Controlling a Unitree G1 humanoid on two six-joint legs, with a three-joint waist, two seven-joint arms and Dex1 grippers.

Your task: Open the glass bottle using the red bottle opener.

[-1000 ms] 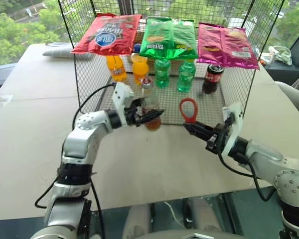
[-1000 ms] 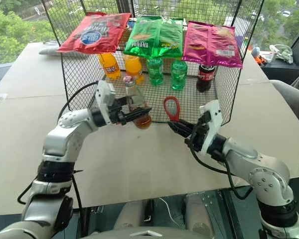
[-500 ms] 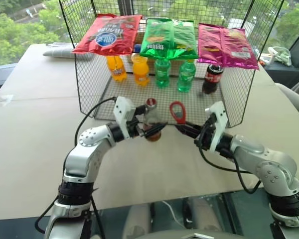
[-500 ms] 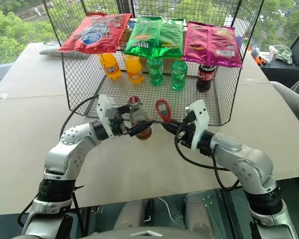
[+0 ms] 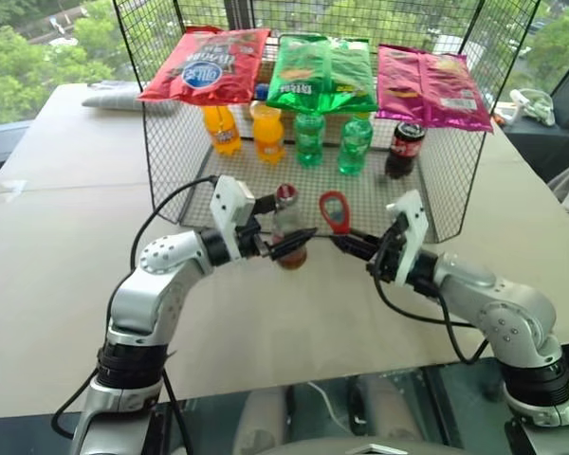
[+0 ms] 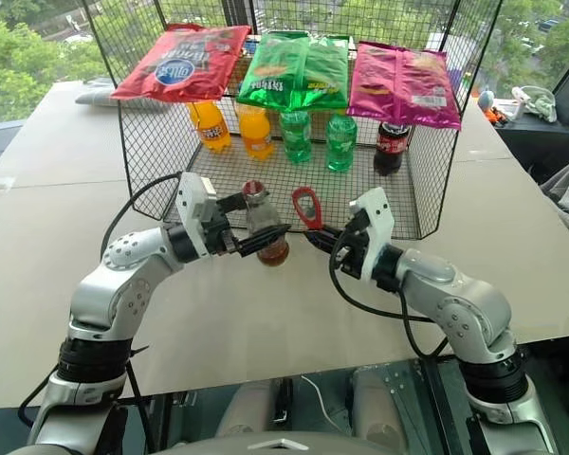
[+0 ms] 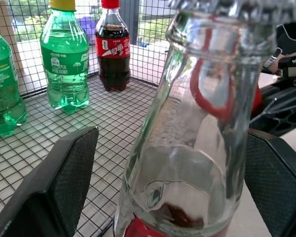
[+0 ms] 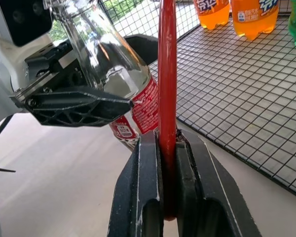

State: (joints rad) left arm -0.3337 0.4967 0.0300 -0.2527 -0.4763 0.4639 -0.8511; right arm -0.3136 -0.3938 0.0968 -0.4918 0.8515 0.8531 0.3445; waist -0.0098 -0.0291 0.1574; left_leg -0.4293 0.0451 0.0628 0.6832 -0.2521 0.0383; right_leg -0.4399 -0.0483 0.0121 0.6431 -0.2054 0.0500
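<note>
The glass bottle (image 5: 285,216) stands upright on the table just in front of the wire basket, with a red cap, a red label and dark drink low inside. My left gripper (image 5: 291,229) is open, with the bottle (image 7: 187,148) between its fingers (image 7: 64,182) and a gap showing on one side. My right gripper (image 5: 356,245) is shut on the handle of the red bottle opener (image 5: 335,210). The opener's ring head stands up a little to the right of the bottle's neck, apart from the cap. In the right wrist view the opener (image 8: 166,98) shows edge-on.
A wire basket (image 5: 175,180) stands right behind the bottle. It holds orange bottles (image 5: 266,133), green bottles (image 5: 309,137) and a cola bottle (image 5: 404,150). Chip bags (image 5: 321,74) lie on its top. The table's front edge (image 5: 294,379) is close below my arms.
My left gripper has spread its fingers off the bottle, and the bottle has sunk lower. My right gripper has carried the opener left, closer to the bottle's neck.
</note>
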